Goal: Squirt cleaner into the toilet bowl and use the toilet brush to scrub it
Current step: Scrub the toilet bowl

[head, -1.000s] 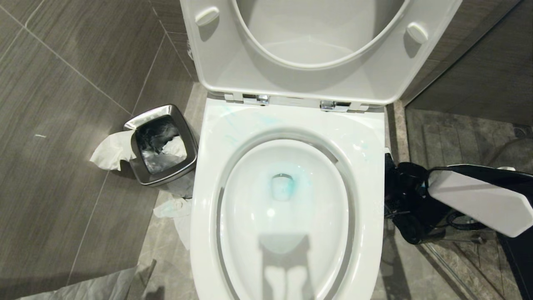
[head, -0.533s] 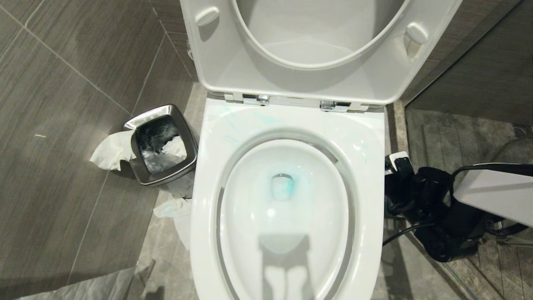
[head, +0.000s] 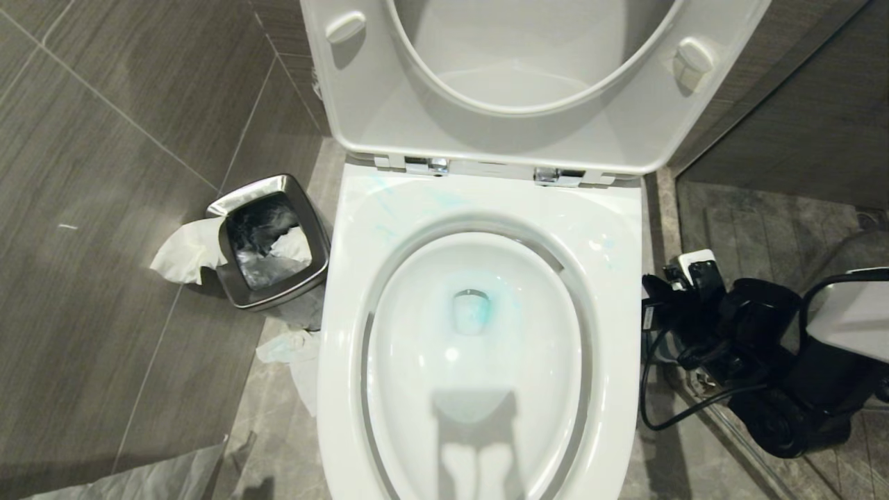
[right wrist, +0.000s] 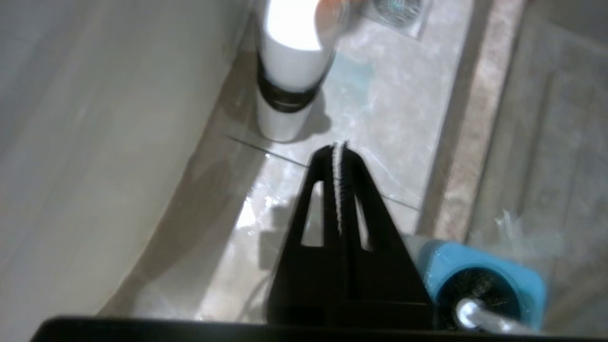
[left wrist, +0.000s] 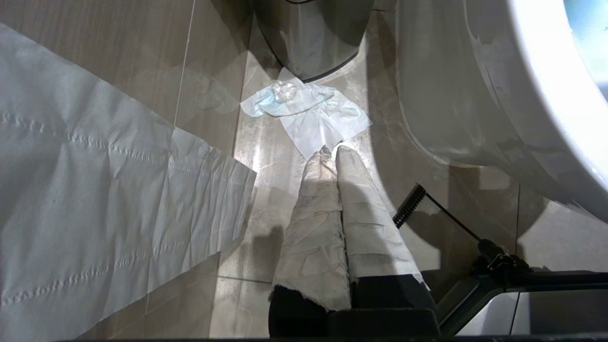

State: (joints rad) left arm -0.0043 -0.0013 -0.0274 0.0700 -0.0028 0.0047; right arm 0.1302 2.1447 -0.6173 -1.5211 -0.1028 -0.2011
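1. Our right claw (right wrist: 338, 156) has its two black fingers pressed flat together, gripping nothing; it hangs over the wet floor beside the toilet's right flank.
2. Just past its tip stands a white bottle (right wrist: 289, 71) with a dark band, upright on the floor tile, apart from the claw.
3. Near the claw's base sits the blue-topped holder (right wrist: 479, 280), with the brush (right wrist: 475, 316) standing in it: black bristles in the opening, and a pale handle stub rising out.
4. From the head view our right arm (head: 750, 347) shows low at the right of the bowl (head: 479, 208), off its rim.
5. The bowl is open, seat and lid (head: 528, 83) raised; cleaner (head: 474, 314) tints the water at the drain teal and leaves faint streaks on the rim.
6. Our left claw (left wrist: 332, 154), fingers wrapped in pale tape and closed on nothing, points at the floor left of the bowl, over a crumpled tissue (left wrist: 308, 114).
7. A steel bin (head: 267, 239) stands left of the toilet with paper draped over its edge.
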